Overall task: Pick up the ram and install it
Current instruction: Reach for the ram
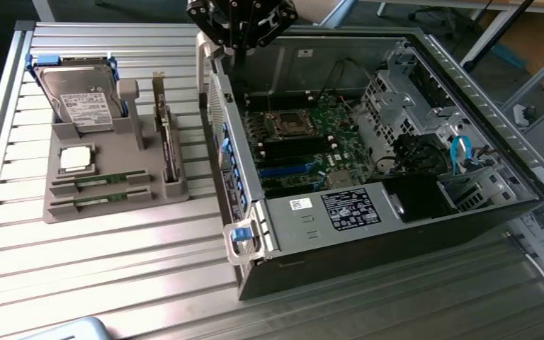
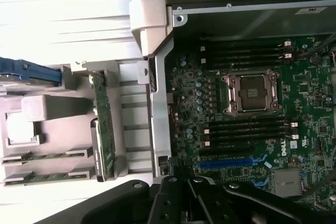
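Observation:
Two green ram sticks lie side by side in the slots of a grey holder [image 1: 111, 212] on the exterior view's left: one ram stick [image 1: 102, 181] [image 2: 44, 156] and its twin [image 1: 102, 201] [image 2: 44, 177] beside it. My gripper [image 1: 241, 28] [image 2: 199, 200] hangs high above the rear wall of the open computer case [image 1: 348, 234], far from both sticks and holding nothing that I can see. On the motherboard [image 1: 333, 131], black memory slots [image 2: 247, 129] run on both sides of the processor socket [image 2: 251, 93].
The holder also carries a hard drive [image 1: 83, 95], a square silver processor chip [image 1: 76, 159] and an upright dark expansion card [image 1: 166, 142]. The case's metal side wall [image 1: 217, 120] stands between holder and motherboard. All rest on a slatted metal table [image 1: 111, 276].

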`<state>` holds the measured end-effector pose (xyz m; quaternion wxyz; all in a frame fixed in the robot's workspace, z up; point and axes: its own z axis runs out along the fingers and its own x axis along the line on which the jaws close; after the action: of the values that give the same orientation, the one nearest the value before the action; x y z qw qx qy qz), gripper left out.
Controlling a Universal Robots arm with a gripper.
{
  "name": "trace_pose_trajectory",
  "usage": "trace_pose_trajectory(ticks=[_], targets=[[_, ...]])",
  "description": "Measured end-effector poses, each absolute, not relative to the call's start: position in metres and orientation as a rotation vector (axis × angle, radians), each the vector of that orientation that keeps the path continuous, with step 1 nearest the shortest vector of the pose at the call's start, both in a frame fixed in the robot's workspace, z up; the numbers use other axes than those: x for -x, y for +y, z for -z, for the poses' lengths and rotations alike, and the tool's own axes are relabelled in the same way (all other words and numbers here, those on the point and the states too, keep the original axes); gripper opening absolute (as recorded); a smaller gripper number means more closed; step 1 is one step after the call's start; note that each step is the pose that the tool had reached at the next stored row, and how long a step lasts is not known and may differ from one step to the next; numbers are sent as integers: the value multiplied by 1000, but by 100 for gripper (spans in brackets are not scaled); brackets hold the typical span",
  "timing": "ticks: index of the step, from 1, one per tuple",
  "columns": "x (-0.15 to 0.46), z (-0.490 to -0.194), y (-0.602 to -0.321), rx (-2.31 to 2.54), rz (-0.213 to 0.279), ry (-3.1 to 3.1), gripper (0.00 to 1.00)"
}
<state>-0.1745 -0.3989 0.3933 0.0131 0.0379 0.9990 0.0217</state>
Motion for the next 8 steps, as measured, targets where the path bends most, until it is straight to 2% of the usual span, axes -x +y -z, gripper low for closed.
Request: trace_pose_trajectory(ticks=[8], targets=[[198,-393,-399,-118,-68,3113,11]])
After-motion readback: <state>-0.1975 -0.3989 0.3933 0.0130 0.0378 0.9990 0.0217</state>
